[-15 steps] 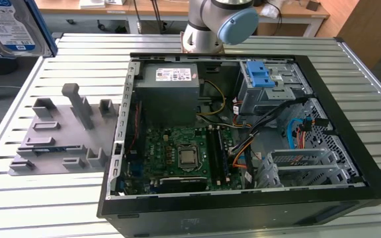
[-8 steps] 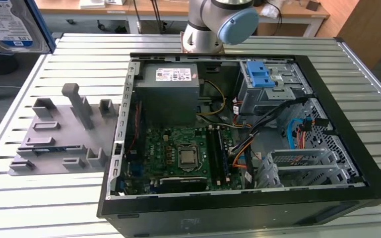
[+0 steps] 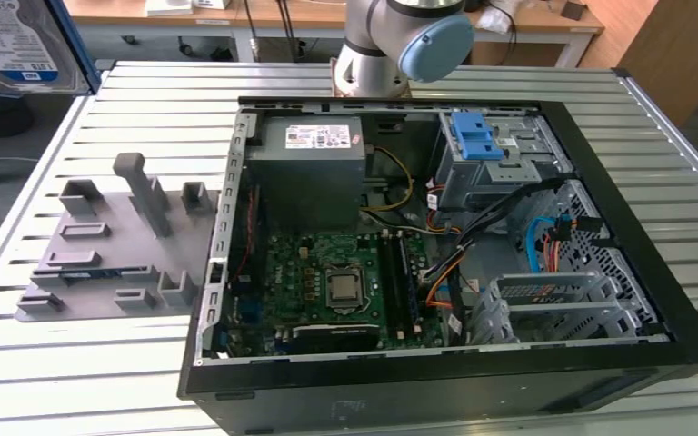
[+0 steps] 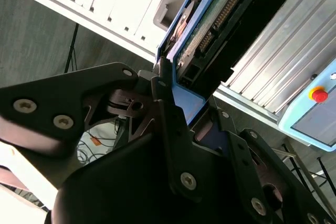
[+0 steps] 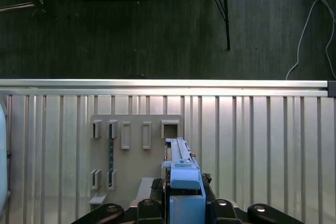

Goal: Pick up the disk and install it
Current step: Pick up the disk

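The disk (image 3: 15,45) hangs high at the exterior view's upper left, off the table's corner, showing its white-and-blue label and blue bracket. In the second wrist view my gripper (image 4: 178,103) is shut on the disk (image 4: 210,30), seen edge-on with its green circuit board and connector. In the first wrist view the disk's blue bracket (image 5: 184,182) sits between the black fingers (image 5: 152,203), held above the grey fixture plate (image 5: 136,150).
An open computer case (image 3: 640,345) lies on the slatted metal table (image 3: 34,391). A grey drive cage with a blue-latched tray (image 3: 483,141) sits at its far right corner. The grey fixture plate (image 3: 106,245) lies left of the case. The arm's base (image 3: 385,45) stands behind.
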